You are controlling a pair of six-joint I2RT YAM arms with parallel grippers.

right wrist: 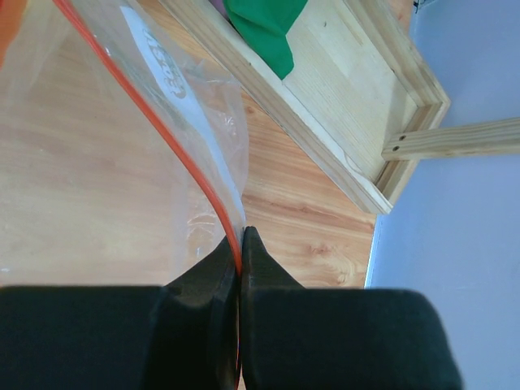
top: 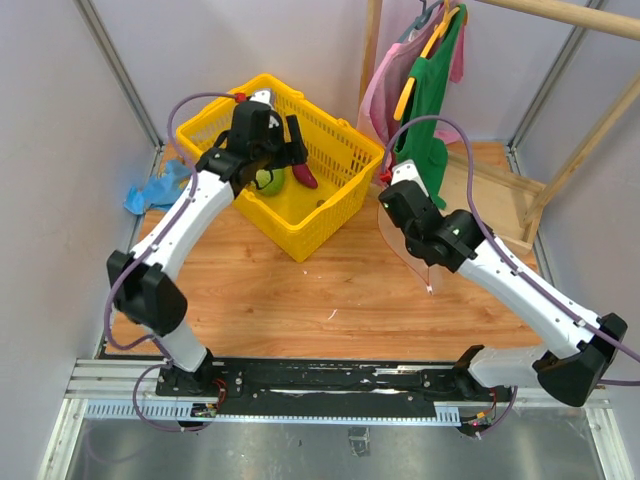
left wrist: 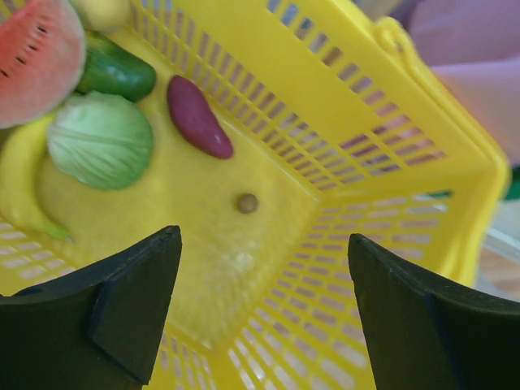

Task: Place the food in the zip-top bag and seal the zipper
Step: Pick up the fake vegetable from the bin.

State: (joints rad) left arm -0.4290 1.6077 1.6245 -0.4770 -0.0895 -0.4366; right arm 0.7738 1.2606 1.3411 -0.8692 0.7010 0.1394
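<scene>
The food lies in a yellow basket (top: 332,214). In the left wrist view I see the red watermelon wedge (left wrist: 32,57), a round light green cabbage (left wrist: 99,140), a dark green piece (left wrist: 118,75), the purple piece (left wrist: 197,116), a yellow fruit (left wrist: 101,10) and a yellow banana (left wrist: 20,183). My left gripper (left wrist: 264,244) is open and empty above the food in the basket; it also shows in the top view (top: 285,150). My right gripper (right wrist: 241,237) is shut on the red-orange zipper (right wrist: 175,138) of the clear zip-top bag (right wrist: 122,179) (top: 392,238) and holds it above the table, right of the basket.
A small brown bit (left wrist: 247,203) lies on the basket floor. A wooden rack base (top: 490,190) stands at the back right, with green (top: 430,90) and pink garments on hangers. A blue cloth (top: 150,190) lies left of the basket.
</scene>
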